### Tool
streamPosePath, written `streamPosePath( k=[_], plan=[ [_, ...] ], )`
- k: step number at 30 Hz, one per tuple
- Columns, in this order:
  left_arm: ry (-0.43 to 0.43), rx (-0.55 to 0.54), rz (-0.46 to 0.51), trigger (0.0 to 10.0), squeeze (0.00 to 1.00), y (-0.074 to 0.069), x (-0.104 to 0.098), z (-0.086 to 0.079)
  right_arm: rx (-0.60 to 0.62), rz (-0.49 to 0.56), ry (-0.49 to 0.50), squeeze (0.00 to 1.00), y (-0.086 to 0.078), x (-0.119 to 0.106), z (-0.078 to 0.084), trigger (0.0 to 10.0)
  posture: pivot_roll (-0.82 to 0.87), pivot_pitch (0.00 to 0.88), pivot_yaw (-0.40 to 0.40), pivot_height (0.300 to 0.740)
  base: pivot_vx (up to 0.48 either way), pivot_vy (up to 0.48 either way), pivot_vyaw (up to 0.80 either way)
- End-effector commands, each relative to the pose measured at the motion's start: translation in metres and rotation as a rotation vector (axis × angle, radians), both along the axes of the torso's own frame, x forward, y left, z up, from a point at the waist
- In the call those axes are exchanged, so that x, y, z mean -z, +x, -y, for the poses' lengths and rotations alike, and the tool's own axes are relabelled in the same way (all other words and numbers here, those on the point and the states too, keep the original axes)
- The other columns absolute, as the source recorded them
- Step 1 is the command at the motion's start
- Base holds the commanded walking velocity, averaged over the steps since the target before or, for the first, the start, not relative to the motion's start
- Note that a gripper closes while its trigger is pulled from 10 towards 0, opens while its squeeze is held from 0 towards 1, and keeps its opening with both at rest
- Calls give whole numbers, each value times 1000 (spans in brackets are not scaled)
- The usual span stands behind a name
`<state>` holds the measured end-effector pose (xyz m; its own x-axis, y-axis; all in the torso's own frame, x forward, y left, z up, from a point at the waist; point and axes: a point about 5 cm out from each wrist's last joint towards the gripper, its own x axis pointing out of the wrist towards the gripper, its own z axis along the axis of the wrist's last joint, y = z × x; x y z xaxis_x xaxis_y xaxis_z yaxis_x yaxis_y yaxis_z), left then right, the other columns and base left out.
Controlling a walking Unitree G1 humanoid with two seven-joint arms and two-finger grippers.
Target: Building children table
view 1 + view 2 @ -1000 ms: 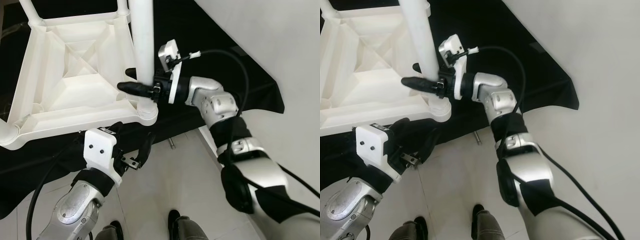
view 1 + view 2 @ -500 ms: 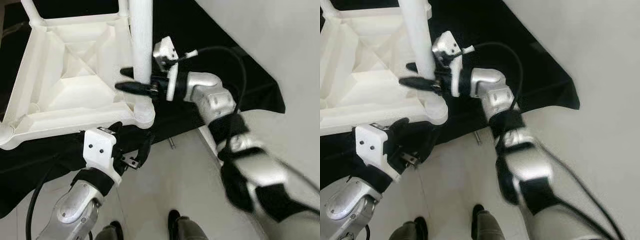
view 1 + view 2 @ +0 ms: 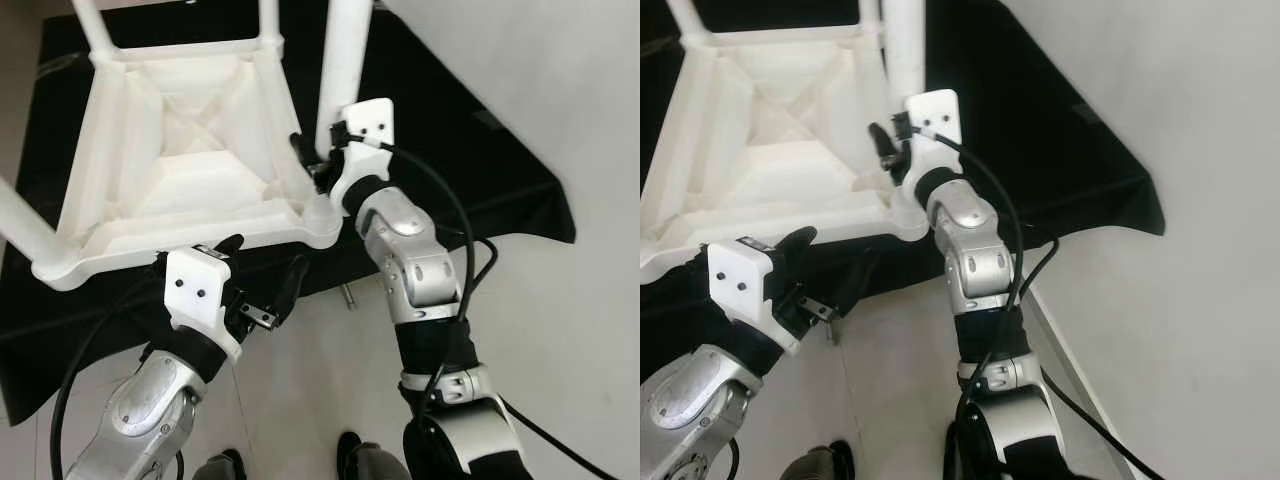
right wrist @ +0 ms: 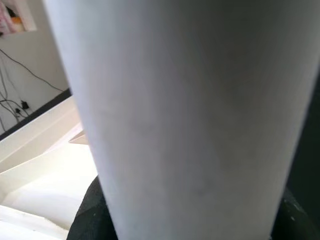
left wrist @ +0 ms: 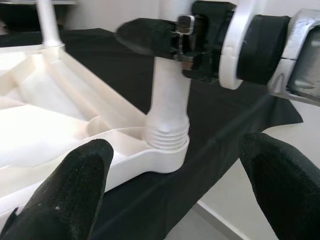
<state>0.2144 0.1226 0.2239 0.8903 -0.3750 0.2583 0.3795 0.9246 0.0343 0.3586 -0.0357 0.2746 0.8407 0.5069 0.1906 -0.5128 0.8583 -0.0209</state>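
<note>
**Right gripper clamped on the near leg of the upturned table**

We see a black cloth (image 3: 480, 170) spread over a work table above the pale floor (image 3: 320, 380), and on it the white plastic children's table (image 3: 180, 170) lying upside down, its ribbed underside facing up with diagonal braces crossing a square recess. White legs stand up from its corners; the near right leg (image 3: 340, 70) rises from a threaded socket at the table's corner nearest our right arm.

From the head views, our right gripper (image 3: 312, 165) reaches in from the right and closes its black fingers on that leg just above the socket. Our left gripper (image 3: 262, 285) hovers below the table's near edge, over the cloth's border, fingers spread apart and holding nothing.

The left wrist view adds what the head views hide: the ridged threads at the leg's (image 5: 170, 100) base, seated in the round socket, and one right gripper finger (image 5: 150, 36) lying across the leg higher up. The left fingertips (image 5: 70, 190) frame this corner, well apart.

The right wrist view is pressed close against the leg's (image 4: 185, 115) smooth white surface, with a strip of table underside beside it.
</note>
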Motion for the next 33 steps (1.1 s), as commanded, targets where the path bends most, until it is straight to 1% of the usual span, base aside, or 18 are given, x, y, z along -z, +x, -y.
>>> streamPosePath(
  k=[1,2,7,8,9,10,11,14,17,18,19,20,21,22,24,27,32,33],
  plan=[
    [2,-7,-5,10000,0,0,2,-1,-124,-216,30,0,-1,42,-30,10000,-19,276,-46,740,0,0,0],
    [1,-14,-4,10000,0,0,2,-2,-215,-180,43,1000,-2,35,-34,10000,-19,275,-47,740,0,0,0],
    [-2,-17,-6,10000,0,0,3,-1,-292,-130,69,1000,-12,20,-37,10000,-14,276,-49,740,0,0,0],
    [-2,-17,-8,10000,0,-1,4,0,-348,-106,59,1000,-11,15,-34,10000,-12,275,-50,740,0,0,0],
    [-3,-17,-9,10000,0,-1,4,0,-440,-83,39,0,-9,10,-30,10000,-7,279,-52,740,0,0,0],
    [-3,-18,-9,10000,0,-2,4,0,-511,-58,2,0,-7,6,-26,10000,-4,280,-52,740,0,0,0],
    [-3,-18,-9,10000,0,-2,4,0,-511,-58,2,0,-7,6,-26,10000,-4,280,-52,740,0,0,0],
    [-5,-19,-11,10000,0,-3,3,0,-658,-12,-87,0,-4,-2,-16,10000,3,289,-52,740,0,0,0],
    [-5,-18,-13,10000,0,-4,3,0,-709,11,-132,0,-3,-6,-11,10000,5,290,-51,740,0,0,0],
    [-3,-17,-17,10000,0,-5,3,0,-803,39,-219,0,-2,-9,-6,10000,27,308,-46,740,0,0,0],
    [-3,-17,-17,10000,0,-5,3,0,-803,39,-219,0,-2,-9,-6,10000,27,308,-46,740,0,0,0],
    [-3,-17,-19,10000,0,-7,3,0,-890,66,-297,0,-2,-12,0,10000,37,314,-46,740,0,0,0],
    [-3,-17,-19,10000,0,-7,3,0,-890,66,-297,0,-2,-12,0,10000,37,314,-46,740,0,0,0],
    [-3,-16,-21,10000,0,-8,2,0,-945,79,-347,0,-3,-14,5,10000,41,316,-46,740,0,0,0],
    [-3,-16,-21,10000,0,-8,2,0,-945,79,-347,0,-3,-14,5,10000,41,316,-46,740,0,0,0],
    [6,-28,-33,10000,0,-13,3,-4,-998,52,-360,0,4,-20,18,10000,61,334,-47,740,0,0,0],
    [7,-31,-37,10000,0,-15,3,-5,-1004,28,-358,0,8,-21,22,10000,67,342,-46,740,0,0,0],
    [7,-30,-37,10000,0,-15,3,-4,-1005,22,-362,0,10,-19,24,7490,66,344,-45,740,0,0,0]
  ],
)
